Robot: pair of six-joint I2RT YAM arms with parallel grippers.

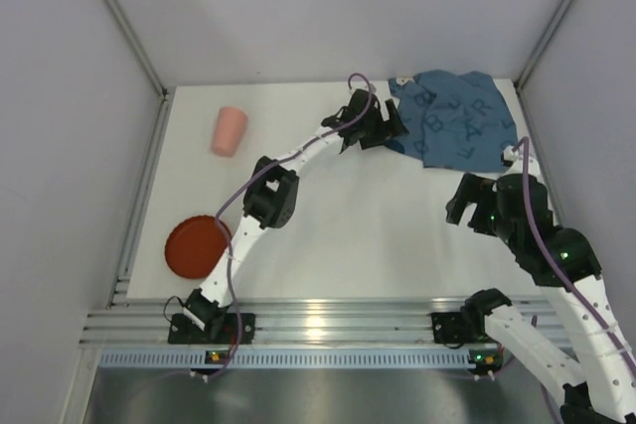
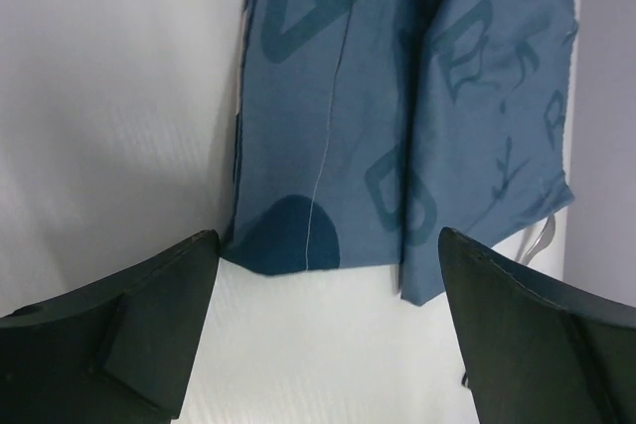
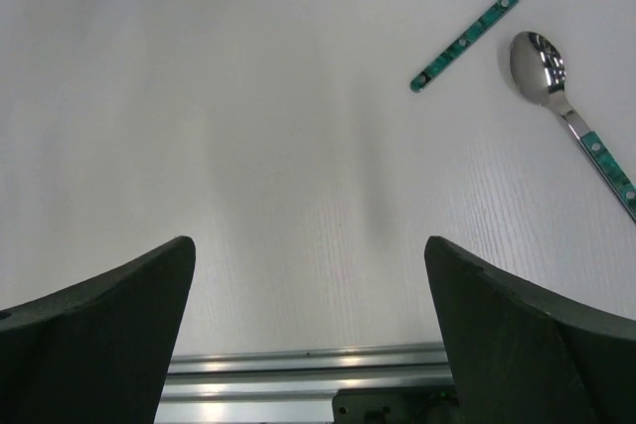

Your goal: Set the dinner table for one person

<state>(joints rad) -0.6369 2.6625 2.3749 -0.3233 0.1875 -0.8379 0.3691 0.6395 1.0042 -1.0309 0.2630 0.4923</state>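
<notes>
The large flat matte white bench [image 1: 388,235] fills the middle of the top view: stiff, smooth, fixed, nothing to seize. The limp blue lettered cloth mat [image 2: 328,96], upper right, probably wants a pinch at its edge. The left claw [image 2: 326,245] and right claw [image 3: 308,245] gape, released

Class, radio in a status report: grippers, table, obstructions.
Left gripper open at blue cloth edge; right gripper open, empty. Dinner table unset, cloth crumpled. No obstruction seen.
</notes>
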